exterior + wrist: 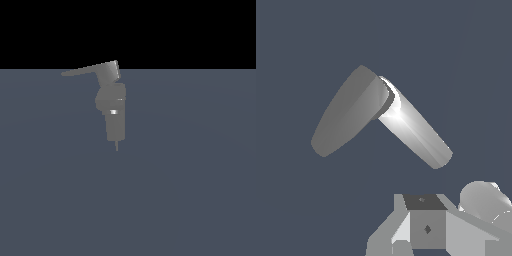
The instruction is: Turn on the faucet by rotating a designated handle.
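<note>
A small grey faucet [114, 112] stands on a flat blue-grey floor [190, 190]. In the exterior view it sits a little above the middle and a bit toward the 9 o'clock side. Its body is round and bumpy at the top. Lower down it gets boxy, and a thin tip pokes out toward 6 o'clock.

The handle [87, 70] is joined to a boxy hub on top of the faucet. It is long, thin and flat. From the hub it points toward 9 o'clock and ends in a narrow tip.

In the wrist view the handle [348, 111] looks like a wide, dark grey paddle, and a shiny part of the faucet [416, 132] runs away from it.

Only the base of the claw [428, 227] shows there, well apart from the handle. Nobody can tell whether the claw is spread or pressed together.
</note>
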You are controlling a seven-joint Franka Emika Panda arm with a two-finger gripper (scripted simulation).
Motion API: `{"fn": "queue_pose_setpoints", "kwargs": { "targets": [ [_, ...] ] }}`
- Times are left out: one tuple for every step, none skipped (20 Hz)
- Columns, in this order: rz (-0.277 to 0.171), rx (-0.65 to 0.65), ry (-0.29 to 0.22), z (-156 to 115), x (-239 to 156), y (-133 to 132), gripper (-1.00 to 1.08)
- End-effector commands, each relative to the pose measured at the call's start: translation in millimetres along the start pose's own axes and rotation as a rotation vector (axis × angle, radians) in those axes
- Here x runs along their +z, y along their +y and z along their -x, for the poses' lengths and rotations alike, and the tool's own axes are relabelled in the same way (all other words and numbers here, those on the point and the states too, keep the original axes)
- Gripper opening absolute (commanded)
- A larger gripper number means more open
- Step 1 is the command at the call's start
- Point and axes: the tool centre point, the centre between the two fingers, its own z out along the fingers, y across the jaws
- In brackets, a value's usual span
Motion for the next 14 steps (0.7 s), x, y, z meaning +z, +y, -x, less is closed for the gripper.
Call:
{"fn": "queue_pose_setpoints", "kwargs": {
  "targets": [
    [0.006,0.061,-0.007,-6.9,7.8,-13.1,-1.00],
    [0.008,0.086,-0.009,-9.5,11.1,-18.2,-1.00],
    [0.011,0.110,-0.011,-12.1,14.5,-23.4,-1.00],
    [0.014,0.134,-0.013,-14.7,18.0,-28.5,-1.00],
    [0.018,0.158,-0.014,-17.2,21.6,-33.6,-1.00],
    [0.021,0.182,-0.015,-19.7,25.4,-38.7,-1.00],
    [0.025,0.207,-0.016,-22.1,29.3,-43.7,-1.00],
    [0.028,0.231,-0.016,-24.5,33.2,-48.8,-1.00],
    [0.032,0.255,-0.017,-26.8,37.3,-53.9,-1.00],
    [0.036,0.279,-0.017,-29.1,41.5,-58.9,-1.00],
    [0.040,0.303,-0.016,-31.3,45.8,-63.9,-1.00],
    [0.044,0.327,-0.016,-33.4,50.2,-68.9,-1.00],
    [0.048,0.351,-0.015,-35.5,54.6,-73.9,-1.00],
    [0.052,0.376,-0.013,-37.6,59.2,-78.8,-1.00]
  ]
}}
